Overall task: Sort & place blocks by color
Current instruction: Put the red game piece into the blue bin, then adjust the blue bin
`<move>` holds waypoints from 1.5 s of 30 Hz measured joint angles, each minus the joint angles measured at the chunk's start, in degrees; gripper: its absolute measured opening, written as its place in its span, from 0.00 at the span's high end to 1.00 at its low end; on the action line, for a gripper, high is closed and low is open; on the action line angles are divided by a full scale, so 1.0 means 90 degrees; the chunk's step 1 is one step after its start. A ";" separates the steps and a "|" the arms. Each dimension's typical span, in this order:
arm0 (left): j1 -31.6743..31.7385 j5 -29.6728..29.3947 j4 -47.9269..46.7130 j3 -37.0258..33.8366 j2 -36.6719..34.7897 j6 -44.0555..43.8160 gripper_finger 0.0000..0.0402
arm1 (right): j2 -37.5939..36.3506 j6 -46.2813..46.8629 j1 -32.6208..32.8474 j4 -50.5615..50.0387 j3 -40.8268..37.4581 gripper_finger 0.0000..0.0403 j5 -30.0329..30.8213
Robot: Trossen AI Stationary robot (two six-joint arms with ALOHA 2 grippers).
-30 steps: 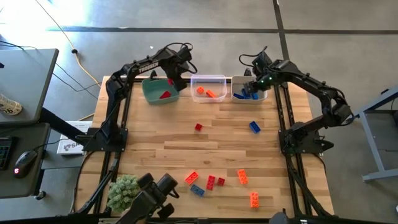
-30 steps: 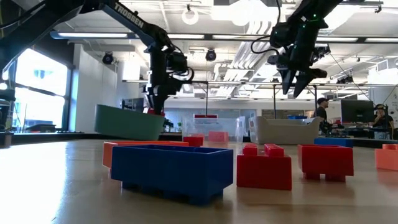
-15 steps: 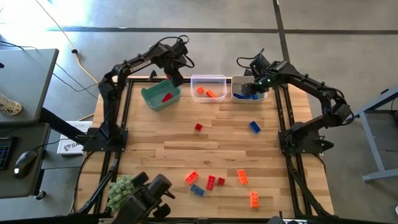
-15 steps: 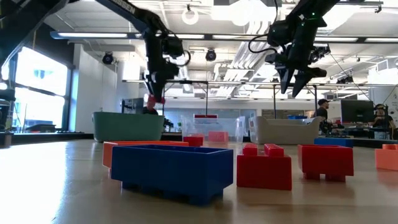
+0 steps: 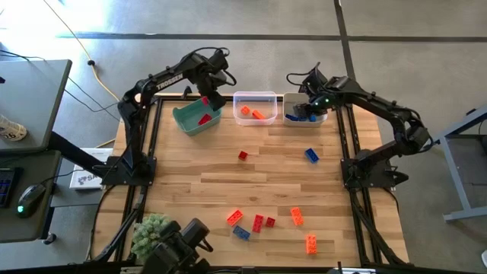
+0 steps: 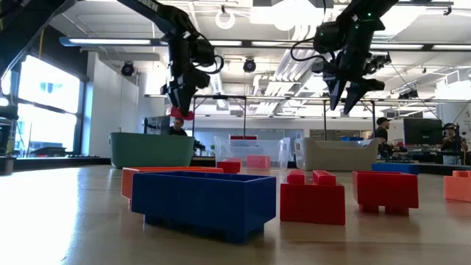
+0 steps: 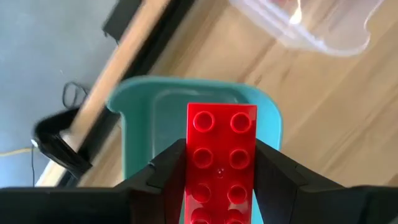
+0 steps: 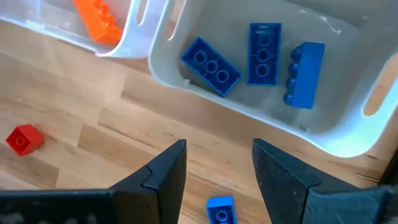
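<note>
red block: long studded brick (image 7: 221, 158), clamped lengthwise between the fingers of the left gripper (image 7: 219, 186); hangs above the green bin (image 7: 140, 118), not yet dropped.
left gripper: at about 11 o'clock on the table in the high view (image 5: 205, 97), over the green bin's (image 5: 185, 116) far rim; low view shows red at its tip (image 6: 180, 112).
green bin contents: one red piece (image 5: 203, 119) already inside.
other bins: clear bin (image 5: 254, 97) at 12 o'clock holds orange; grey bin (image 8: 348, 134) just beside it holds three blue blocks (image 8: 261, 53).
right gripper: fingers apart, nothing held (image 8: 217, 180); hovers by the grey bin, about 1 o'clock (image 5: 306, 106).
loose blocks: red (image 5: 243, 155) and blue (image 5: 311, 154) near centre; mixed cluster (image 5: 259, 221) at 6 o'clock.
step in hand: release of red block into green bin, by my reading.
next move: spread the fingers fully over the bin's middle, then go for the nearest loose red.
</note>
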 joint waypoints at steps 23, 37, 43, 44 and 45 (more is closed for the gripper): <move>0.0106 -0.0753 -0.0659 -0.0005 0.0414 -0.0330 0.50 | 0.0002 -0.0281 0.0434 -0.0019 0.0000 0.58 0.0006; -0.0230 0.0082 -0.0972 -0.0005 0.0183 -0.0582 0.46 | 0.0002 -0.0510 0.0434 -0.0022 0.0000 0.58 0.0007; -0.0720 0.0085 -0.1017 -0.0002 -0.0147 -0.0859 0.46 | 0.0002 -0.0657 0.0434 -0.0022 0.0000 0.58 0.0007; -0.0800 0.0087 -0.1069 -0.0002 -0.0175 -0.0925 0.46 | 0.0002 -0.0672 0.0434 -0.0022 0.0000 0.58 0.0005; -0.0892 0.0085 -0.1125 -0.0002 -0.0199 -0.0980 0.46 | 0.0002 -0.0690 0.0434 -0.0024 0.0000 0.58 0.0007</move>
